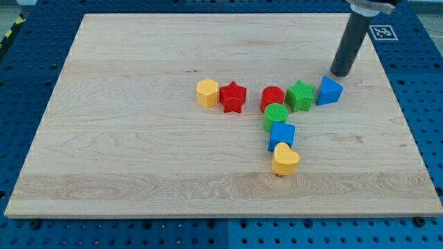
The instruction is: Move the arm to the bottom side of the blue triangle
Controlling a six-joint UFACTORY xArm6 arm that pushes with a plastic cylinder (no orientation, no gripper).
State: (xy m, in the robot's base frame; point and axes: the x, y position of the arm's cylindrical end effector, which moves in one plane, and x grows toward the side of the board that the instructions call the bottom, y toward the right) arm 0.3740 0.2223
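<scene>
Tip [340, 72] of my rod, no jaws to open or close, sits just behind the blue triangle [329, 90], apart. Triangle's apex points up-left; green star [300, 95] stands just to its left.

Pale grained wooden board [124, 138]; matt plastic-looking blue triangle [329, 90].

blue triangle [329, 90], green star [300, 95], red star [233, 97], yellow hexagon [207, 92], pale wood board [124, 138]

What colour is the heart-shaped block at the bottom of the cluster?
Yellow. The heart block shows clearly in the camera view, just below the blue cube.
</scene>
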